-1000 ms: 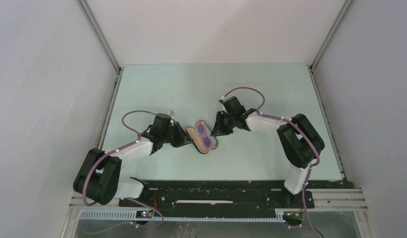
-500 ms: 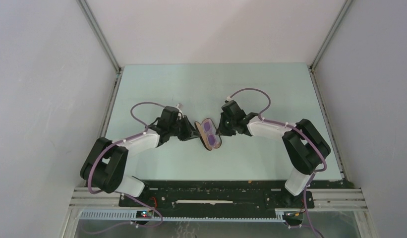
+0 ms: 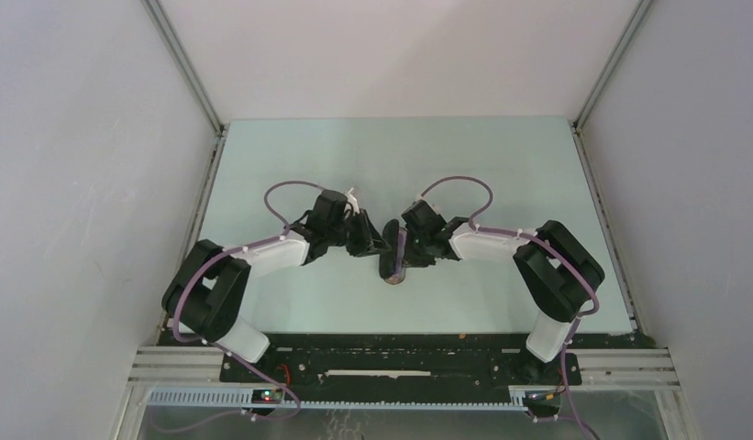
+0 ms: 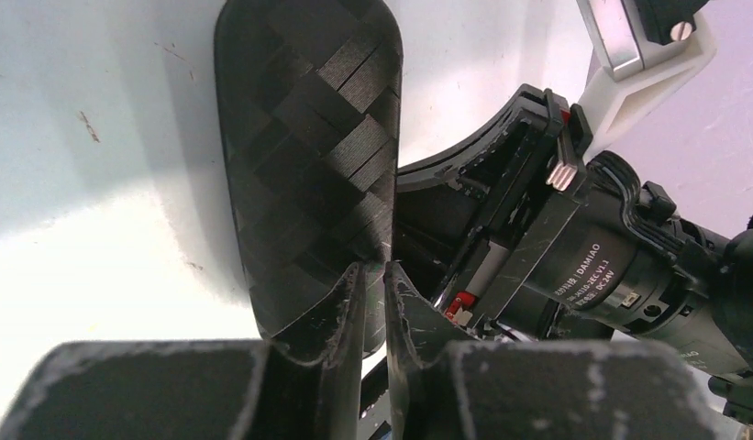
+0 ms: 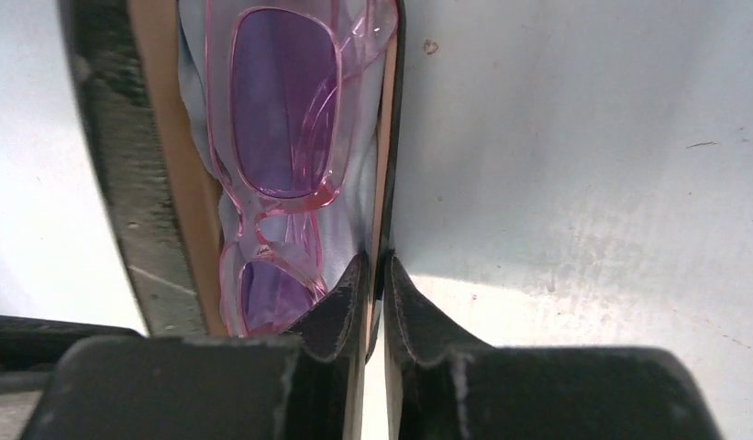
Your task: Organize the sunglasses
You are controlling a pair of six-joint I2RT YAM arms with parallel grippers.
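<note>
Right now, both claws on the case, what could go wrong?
1. The right claw pinches only the thin rim of the case; it may slip.
2. The sunglasses and cloth lie right against that rim and could get caught if the case closes.
3. The left claw, on the case's outer shell, sits close to the right claw; they could bump.

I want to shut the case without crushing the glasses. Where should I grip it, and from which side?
Pinch the case by its thin long rims, from outside each half: right gripper on the tan-lined wall beside the sunglasses, left gripper on the checkered shell's edge. Both rims suit nearly shut jaws.
</note>
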